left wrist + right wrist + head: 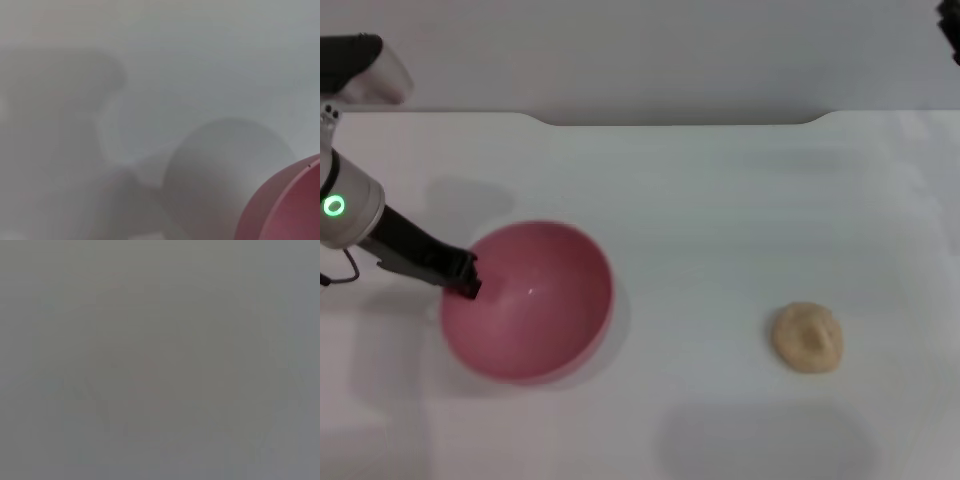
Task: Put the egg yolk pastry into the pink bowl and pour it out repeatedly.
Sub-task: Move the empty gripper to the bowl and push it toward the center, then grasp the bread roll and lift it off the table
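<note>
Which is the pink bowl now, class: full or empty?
Empty. The pink bowl shows only bare interior; the egg yolk pastry lies apart on the table.

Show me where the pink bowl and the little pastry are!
pink bowl [535, 300], head view, on its smooth inside wall.
pastry [807, 337], head view, on the middle of its dimpled top.

The head view looks steeply down on the white bench [720, 200] from well above. The left wrist view sits close, low beside the smooth round pink plastic bowl [285, 205], which both share. The right wrist view shows only featureless grey.
</note>
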### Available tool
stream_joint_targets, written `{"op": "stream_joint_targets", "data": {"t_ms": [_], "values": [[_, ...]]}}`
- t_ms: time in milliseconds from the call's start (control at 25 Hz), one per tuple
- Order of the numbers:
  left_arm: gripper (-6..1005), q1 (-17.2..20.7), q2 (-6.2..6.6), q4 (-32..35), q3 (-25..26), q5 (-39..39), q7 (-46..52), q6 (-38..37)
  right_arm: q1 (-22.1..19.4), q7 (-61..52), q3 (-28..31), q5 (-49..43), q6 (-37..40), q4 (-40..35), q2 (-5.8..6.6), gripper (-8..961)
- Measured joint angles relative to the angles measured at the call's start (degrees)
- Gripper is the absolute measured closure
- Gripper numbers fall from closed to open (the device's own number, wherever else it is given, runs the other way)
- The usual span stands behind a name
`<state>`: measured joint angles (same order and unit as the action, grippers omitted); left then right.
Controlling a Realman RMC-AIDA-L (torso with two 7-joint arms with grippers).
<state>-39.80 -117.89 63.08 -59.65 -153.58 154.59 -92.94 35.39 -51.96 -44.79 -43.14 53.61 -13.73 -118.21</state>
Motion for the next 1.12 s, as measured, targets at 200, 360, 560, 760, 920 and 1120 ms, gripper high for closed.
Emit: {"op": "stream_joint_targets", "data": {"t_ms": [200,360,560,760,920,1120], "values": [[1001,0.7,-0.07,-0.23,1.42,4.93,0.72,3.97,1.33,-35.61,-5.27,-25.16,-10.04,-8.9,2.87,430],[1000,1.25,0.01,-0.2,1.45,6.63,0.79,5.06,3.69,-67.78,-7.13,-56.33,-4.91,-15.94,6.32,431],[1000,1.39,0.16,0.0,0.74,6.28,1.32,5.22,9.85,-92.37,-0.54,-94.57,15.89,-26.18,7.92,432],[1001,1.38,0.15,0.11,0.32,6.11,1.59,6.22,16.55,-93.27,0.22,-113.91,35.27,-33.24,7.31,433],[1001,1.24,0.11,0.11,-0.27,5.8,2.29,7.36,17.77,-92.13,-2.79,-116.42,40.87,-37.15,5.11,434],[1001,0.91,-0.01,-0.35,-1.18,2.84,3.05,7.44,17.15,-91.24,-5.54,-116.85,43.23,-41.03,1.4,436]]}}
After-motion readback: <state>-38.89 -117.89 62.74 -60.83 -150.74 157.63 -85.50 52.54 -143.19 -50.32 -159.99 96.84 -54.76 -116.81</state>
